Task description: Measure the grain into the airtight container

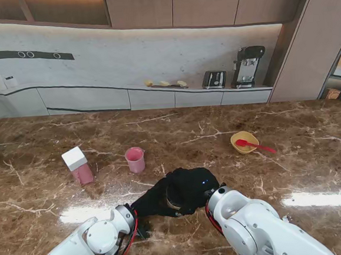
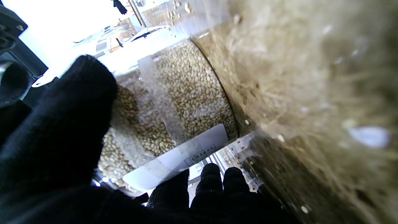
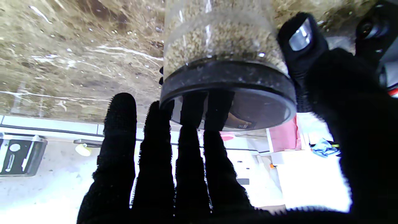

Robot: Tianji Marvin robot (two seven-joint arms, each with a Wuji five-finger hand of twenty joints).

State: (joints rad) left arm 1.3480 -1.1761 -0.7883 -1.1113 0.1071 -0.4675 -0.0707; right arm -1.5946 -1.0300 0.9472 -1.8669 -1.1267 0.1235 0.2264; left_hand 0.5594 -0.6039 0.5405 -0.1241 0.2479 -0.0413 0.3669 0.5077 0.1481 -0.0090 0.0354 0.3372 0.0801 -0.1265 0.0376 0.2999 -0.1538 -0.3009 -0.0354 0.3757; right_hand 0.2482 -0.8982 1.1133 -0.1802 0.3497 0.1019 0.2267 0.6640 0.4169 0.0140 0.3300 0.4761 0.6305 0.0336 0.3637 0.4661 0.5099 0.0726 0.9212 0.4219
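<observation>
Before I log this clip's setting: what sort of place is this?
Most likely a home kitchen or a showroom of one: a brown marble island, a toaster and coffee machine on the back counter, with wooden cabinets overhead.

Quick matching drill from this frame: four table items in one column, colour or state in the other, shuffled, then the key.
Items:
1. cup
2. bowl
3. spoon
4. jar

States:
A. red, resting across the bowl's rim
B. clear, filled with grain, black lid
C. pink, upright, left of centre
D. yellow, on the right

Pairs: 1-C, 2-D, 3-A, 4-B
</observation>
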